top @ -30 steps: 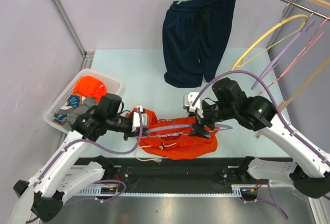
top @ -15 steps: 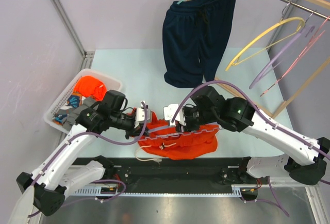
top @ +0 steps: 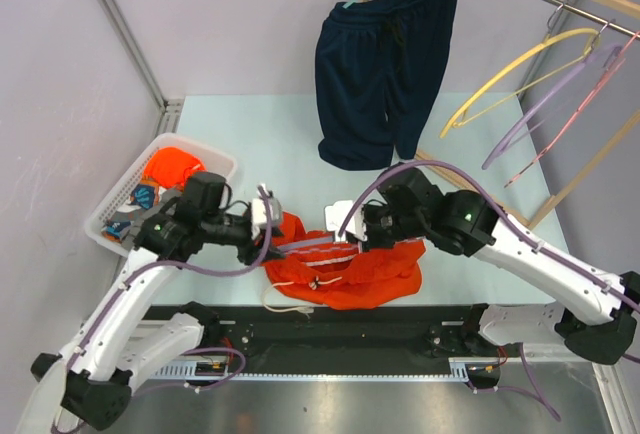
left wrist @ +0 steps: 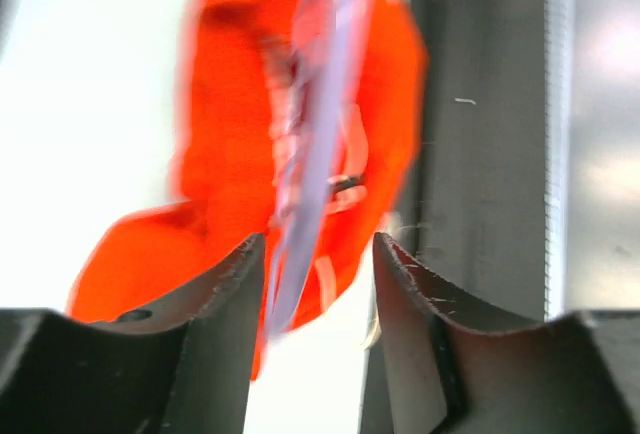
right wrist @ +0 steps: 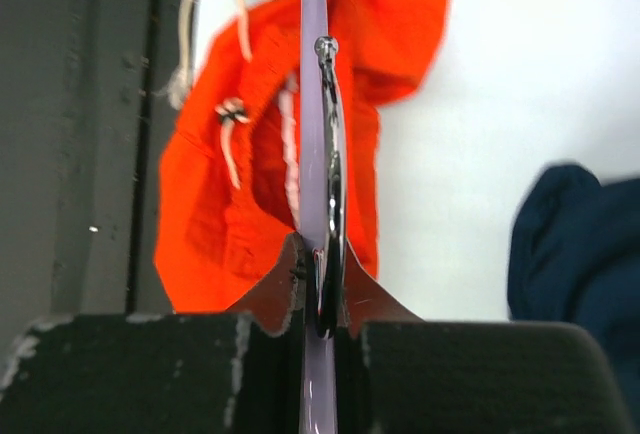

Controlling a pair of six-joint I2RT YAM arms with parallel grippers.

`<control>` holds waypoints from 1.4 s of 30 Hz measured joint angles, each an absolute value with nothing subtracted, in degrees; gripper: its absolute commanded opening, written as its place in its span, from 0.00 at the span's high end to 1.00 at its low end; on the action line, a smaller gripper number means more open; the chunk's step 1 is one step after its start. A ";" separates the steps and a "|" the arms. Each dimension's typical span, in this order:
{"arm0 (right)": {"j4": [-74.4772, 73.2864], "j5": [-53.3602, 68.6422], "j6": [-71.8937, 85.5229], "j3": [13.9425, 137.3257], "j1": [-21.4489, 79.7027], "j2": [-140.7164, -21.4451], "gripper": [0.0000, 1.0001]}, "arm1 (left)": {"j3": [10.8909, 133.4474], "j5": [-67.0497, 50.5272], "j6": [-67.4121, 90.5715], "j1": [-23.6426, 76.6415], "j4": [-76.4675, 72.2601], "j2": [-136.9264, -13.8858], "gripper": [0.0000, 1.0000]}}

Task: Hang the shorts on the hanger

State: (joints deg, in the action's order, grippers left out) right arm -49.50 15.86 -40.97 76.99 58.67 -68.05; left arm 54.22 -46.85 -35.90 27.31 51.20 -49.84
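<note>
The orange shorts lie crumpled on the table's near edge, white drawstring trailing off to the left. The lavender hanger runs across their top, between my two grippers. My right gripper is shut on the hanger where its metal hook sits, with the shorts lying below. My left gripper is open at the hanger's other end. In the left wrist view the blurred hanger bar passes between the parted fingers, closer to the left one, over the shorts.
A white basket at the left holds another orange cloth. Navy shorts hang on a teal hanger at the back. A yellow hanger and other pale hangers hang from the rail on the right.
My right gripper moved left along the hanger and shut on it by the hook. My left gripper opened, let go of the hanger's end and drew back slightly.
</note>
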 measured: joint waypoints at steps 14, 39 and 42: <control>-58.06 15.62 -41.98 81.12 51.48 -66.78 1.00 | 53.54 -45.84 -50.76 10.41 56.51 -59.86 0.34; -59.18 21.21 -39.16 80.38 51.33 -70.70 1.00 | 43.62 -35.59 -66.06 16.40 51.64 -60.45 0.42; -59.44 22.35 -38.74 80.38 50.04 -70.70 1.00 | 42.83 -35.05 -66.81 16.99 51.53 -60.45 0.42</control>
State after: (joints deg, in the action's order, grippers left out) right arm -59.44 22.35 -38.74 80.38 50.04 -70.70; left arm 42.83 -35.05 -66.81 16.99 51.53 -60.45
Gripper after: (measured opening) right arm 0.065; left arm 0.582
